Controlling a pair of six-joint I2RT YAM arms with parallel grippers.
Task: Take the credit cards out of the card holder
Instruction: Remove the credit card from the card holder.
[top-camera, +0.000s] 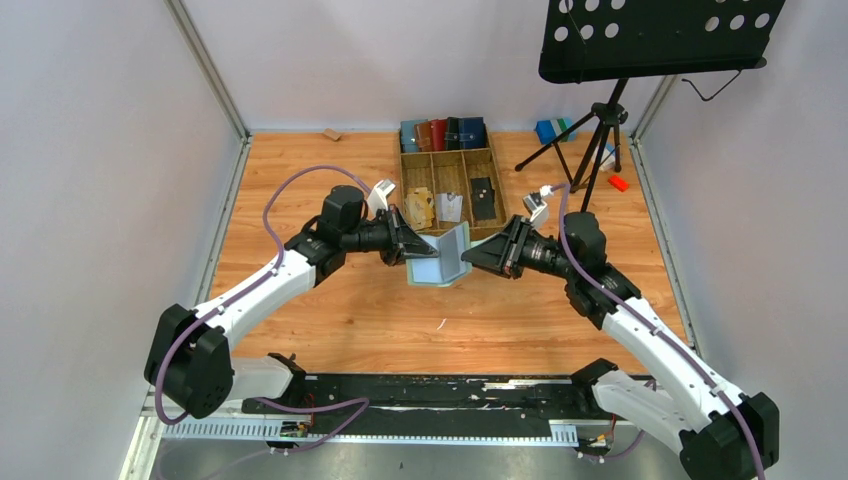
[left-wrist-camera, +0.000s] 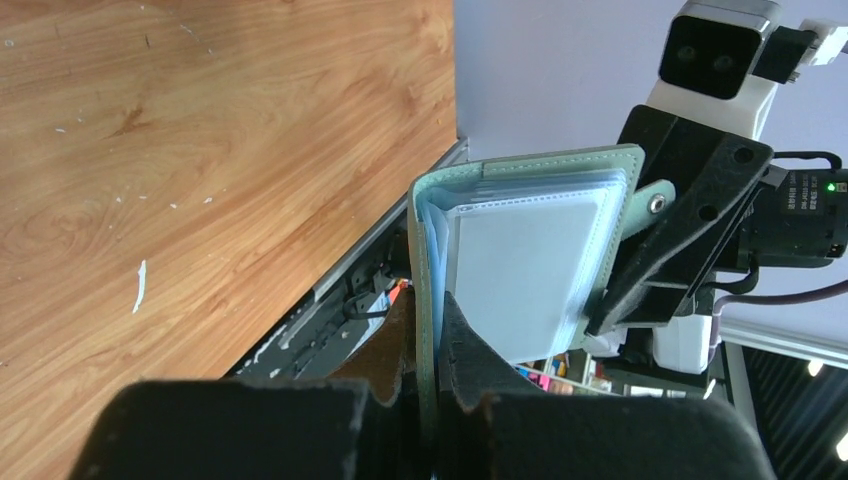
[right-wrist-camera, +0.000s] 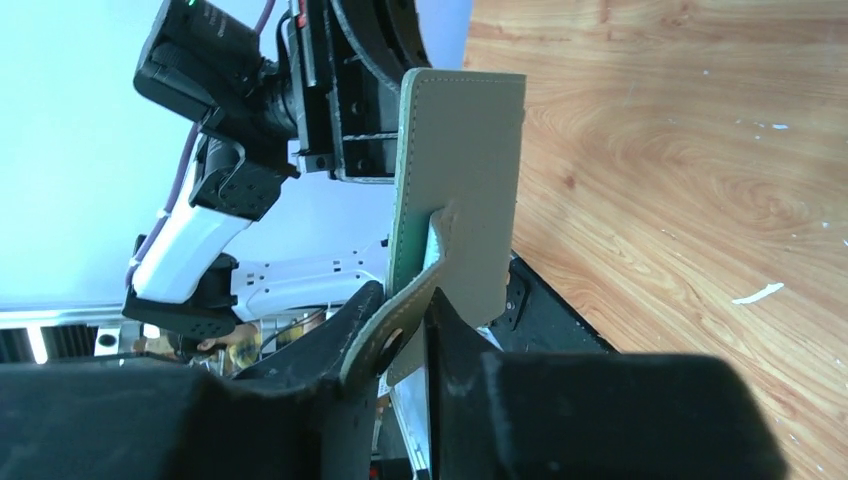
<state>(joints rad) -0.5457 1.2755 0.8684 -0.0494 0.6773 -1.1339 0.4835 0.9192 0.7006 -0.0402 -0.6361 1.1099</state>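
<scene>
The sage-green card holder (top-camera: 440, 258) hangs open in the air above the table, between both arms. My left gripper (top-camera: 412, 250) is shut on its left cover; in the left wrist view the cover's edge (left-wrist-camera: 428, 260) is pinched between the fingers (left-wrist-camera: 430, 300). Pale clear sleeves (left-wrist-camera: 530, 250) fan out inside, and no dark card shows in them. My right gripper (right-wrist-camera: 405, 300) is at the other cover (right-wrist-camera: 460, 200), its jaws a little apart with the snap tab (right-wrist-camera: 395, 325) lying loosely between them. A dark flat card (top-camera: 484, 198) lies in the tray's right compartment.
A wooden tray (top-camera: 447, 160) stands behind the holder, with a tan wad (top-camera: 418, 207) and a pale item (top-camera: 450, 206) in its other compartments. Blue, brown and black wallets (top-camera: 445, 133) line its back. A music stand's tripod (top-camera: 600, 140) is at the back right.
</scene>
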